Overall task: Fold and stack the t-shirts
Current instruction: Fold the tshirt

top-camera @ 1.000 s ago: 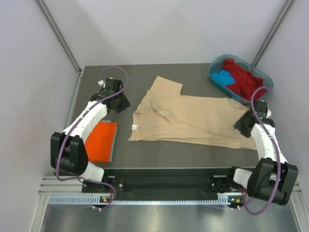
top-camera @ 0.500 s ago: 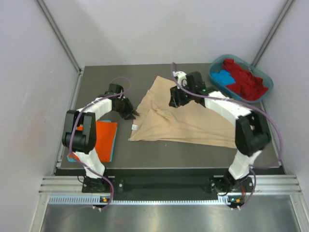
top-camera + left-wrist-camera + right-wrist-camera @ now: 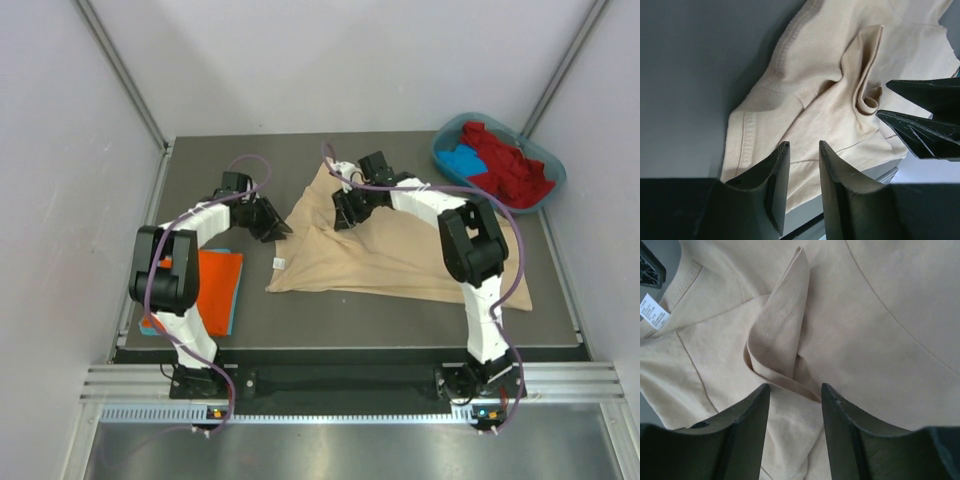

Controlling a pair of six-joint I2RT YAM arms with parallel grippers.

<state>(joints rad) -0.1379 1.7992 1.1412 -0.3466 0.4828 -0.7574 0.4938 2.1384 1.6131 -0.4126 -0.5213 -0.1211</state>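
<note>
1. Your tan shirt [image 3: 400, 255] lies spread out in the middle of the table [image 3: 380, 322].
2. Your left gripper [image 3: 272, 226] is at the shirt's left edge, fingers a little apart, holding nothing.
3. Your right gripper [image 3: 795, 387] hangs over a raised fold [image 3: 782, 335], fingers spread, not pinching it.
4. An orange shirt [image 3: 208, 290] lies folded on the left.

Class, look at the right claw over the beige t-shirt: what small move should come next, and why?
Probably lower the right claw and close it on the raised fold of the beige t-shirt: its open jaws hang above that ridge, gripping nothing, and the shirt lies rumpled.
</note>
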